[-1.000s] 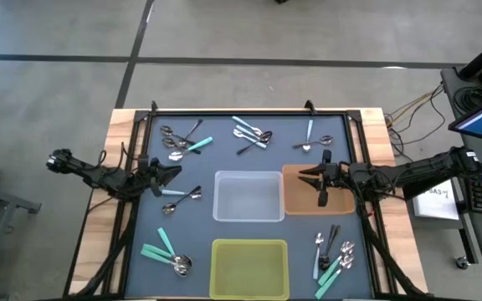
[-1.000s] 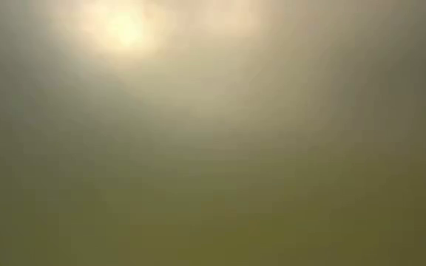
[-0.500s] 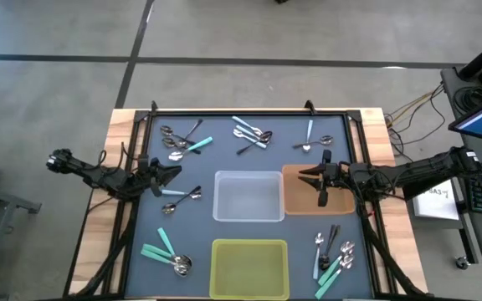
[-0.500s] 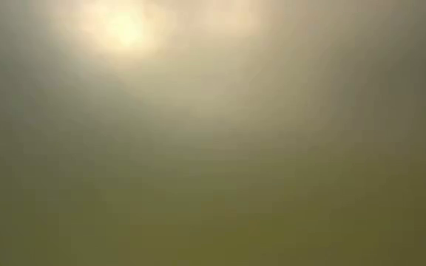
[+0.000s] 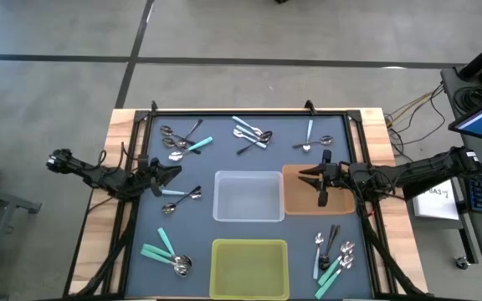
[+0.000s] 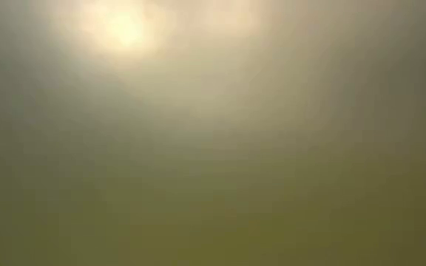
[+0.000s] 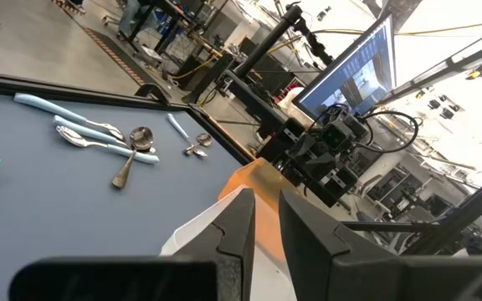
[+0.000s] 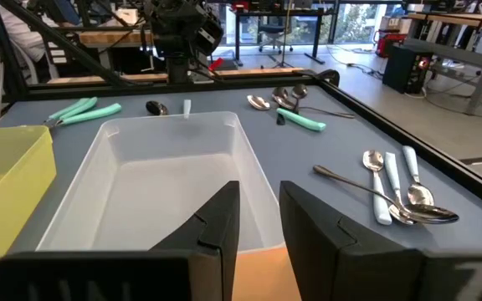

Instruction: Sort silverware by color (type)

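From above, my left pincer (image 5: 176, 172) hovered at the left edge of the bench (image 5: 224, 159), just beside a pair of spoons (image 5: 182, 196). My right pincer (image 5: 308, 175) hung over the brown bin (image 5: 295, 205). All three bins looked empty: the clear bin (image 5: 248, 197) in the middle, the brown one to its right, the yellow bin (image 5: 250, 267) nearest the front. So I judged that sorting had hardly begun. The silverware lay in loose clusters: one far left (image 5: 178, 142), one far centre (image 5: 252, 134), a couple far right (image 5: 306, 142), teal ones near left (image 5: 166, 252), and a mixed heap near right (image 5: 333, 251). Nothing lay between either pincer and the nearest spoons.

The low view showed only a blank haze, so it told me nothing.

Past my left wrist, the fingers (image 7: 241, 230) stood a narrow gap apart and held nothing. Blue-handled spoons (image 7: 107, 138) lay ahead on the bench.

Past my right wrist, the fingers (image 8: 224, 221) also stood slightly apart, empty, with the clear bin (image 8: 166, 180) ahead. Spoons (image 8: 396, 196) lay beside it, with a teal one (image 8: 304, 119) farther off.
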